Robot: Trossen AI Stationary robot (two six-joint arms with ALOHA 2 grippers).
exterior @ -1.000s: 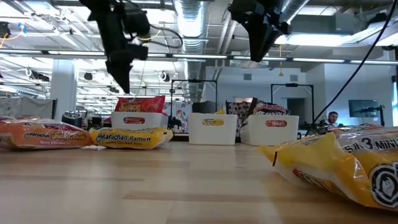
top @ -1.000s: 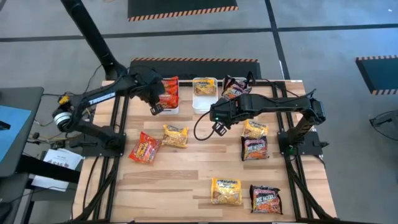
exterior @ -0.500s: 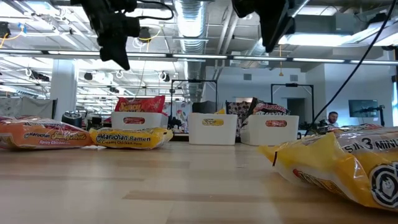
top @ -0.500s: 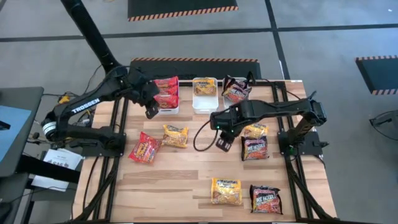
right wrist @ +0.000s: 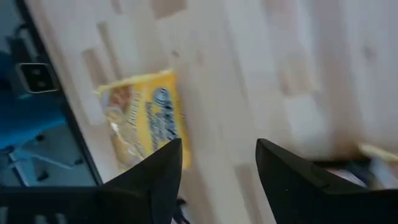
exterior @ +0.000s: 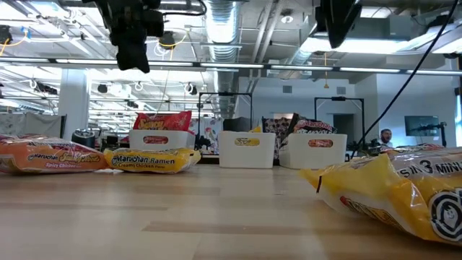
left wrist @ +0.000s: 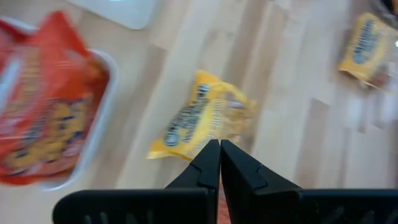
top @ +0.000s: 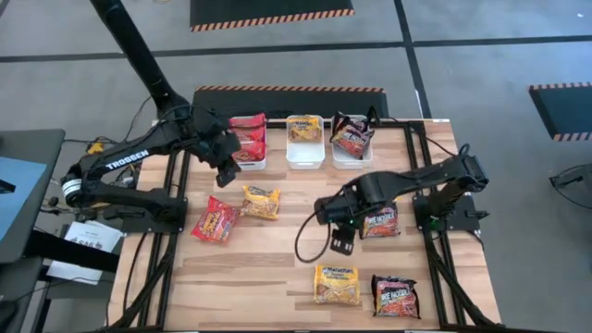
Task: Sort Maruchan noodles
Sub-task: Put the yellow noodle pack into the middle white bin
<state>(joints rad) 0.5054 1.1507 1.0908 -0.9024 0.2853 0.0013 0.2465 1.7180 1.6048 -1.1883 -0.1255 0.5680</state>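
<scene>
Right claw (top: 341,242) over desk (top: 268,268) middle, fingers spread wide, empty, above yellow packet (top: 336,283) near front edge. Black packet (top: 395,296) just beside that one; another black packet (top: 379,220) under right arm. Left claw (top: 225,172) pinched shut, empty, hanging beside left tray (top: 248,163) holding red packets (top: 247,137). Second yellow packet (top: 261,201) and red packet (top: 215,220) loose on desk's left part. Middle tray (top: 304,153) and right tray (top: 351,157) also hold packets.
</scene>
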